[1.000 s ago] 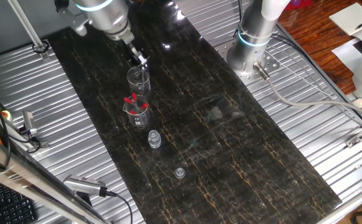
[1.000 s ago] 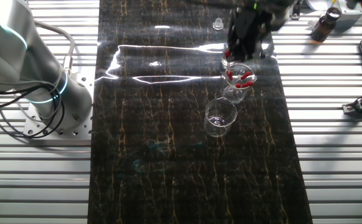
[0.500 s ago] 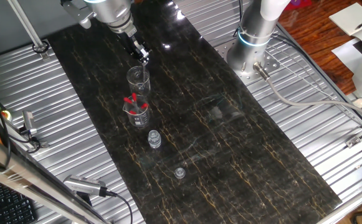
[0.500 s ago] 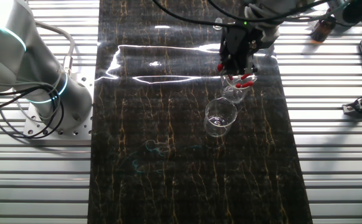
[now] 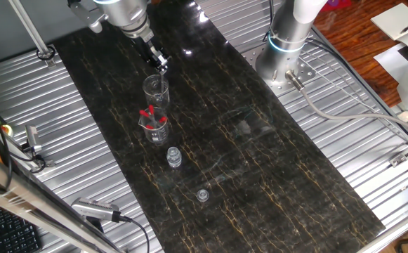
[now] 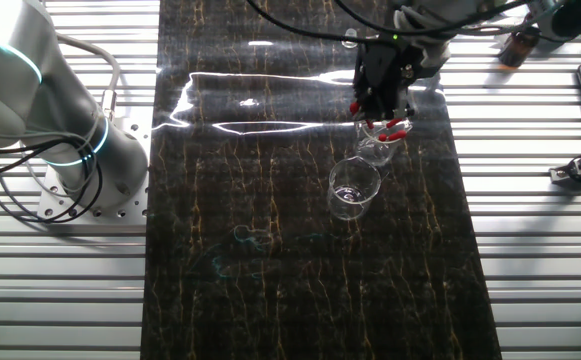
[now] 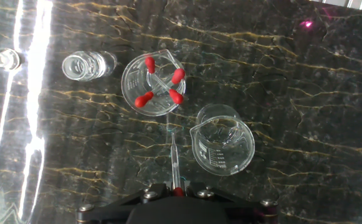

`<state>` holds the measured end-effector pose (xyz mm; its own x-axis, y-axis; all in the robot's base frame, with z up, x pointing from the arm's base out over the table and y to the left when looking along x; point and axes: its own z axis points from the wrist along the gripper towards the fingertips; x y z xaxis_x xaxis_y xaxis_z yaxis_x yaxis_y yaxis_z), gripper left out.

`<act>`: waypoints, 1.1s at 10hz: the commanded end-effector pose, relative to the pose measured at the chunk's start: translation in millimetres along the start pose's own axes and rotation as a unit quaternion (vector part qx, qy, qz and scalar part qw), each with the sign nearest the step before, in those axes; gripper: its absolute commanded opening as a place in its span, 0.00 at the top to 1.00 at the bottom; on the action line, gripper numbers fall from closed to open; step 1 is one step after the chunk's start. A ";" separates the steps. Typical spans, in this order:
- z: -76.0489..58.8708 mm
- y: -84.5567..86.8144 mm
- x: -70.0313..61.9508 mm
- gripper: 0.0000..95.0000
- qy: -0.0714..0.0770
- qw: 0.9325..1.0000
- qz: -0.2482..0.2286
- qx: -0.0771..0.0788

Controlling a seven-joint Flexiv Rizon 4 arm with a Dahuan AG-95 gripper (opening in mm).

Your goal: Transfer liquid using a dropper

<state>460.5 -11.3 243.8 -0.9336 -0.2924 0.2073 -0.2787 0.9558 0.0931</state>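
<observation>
No brand names or readable labels anywhere; the only markings are faint printed graduation lines on the two clear glass beakers [image 7: 222,147], too small to read.

The slim clear dropper with the red rubber top [image 7: 174,163] hangs tip-down from the black two-finger gripper [image 7: 176,188], so its long axis runs close to vertical, maybe slightly tilted. In the hand view it reads as a thin line stretching away from the fingers, the tip ending over the dark marbled counter [image 7: 305,74] in the gap between the two beakers. Only a sliver of red shows at the fingers.

The gripper is nearly closed, pinching the dropper at its top end, well above the counter.

Just beyond the tip sits the second clear glass beaker [image 7: 151,87], holding four spare red-topped droppers [image 7: 144,99] crossed inside it. A small clear glass vial [image 7: 81,66] stands next to that beaker, and a tiny clear stopper [image 7: 5,60] lies further along.
</observation>
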 end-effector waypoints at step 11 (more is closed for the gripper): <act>0.0 0.6 0.4 1.00 0.000 1.000 0.016 0.007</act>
<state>460.6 -11.0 244.0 -0.9416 -0.2627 0.2105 -0.2530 0.9648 0.0725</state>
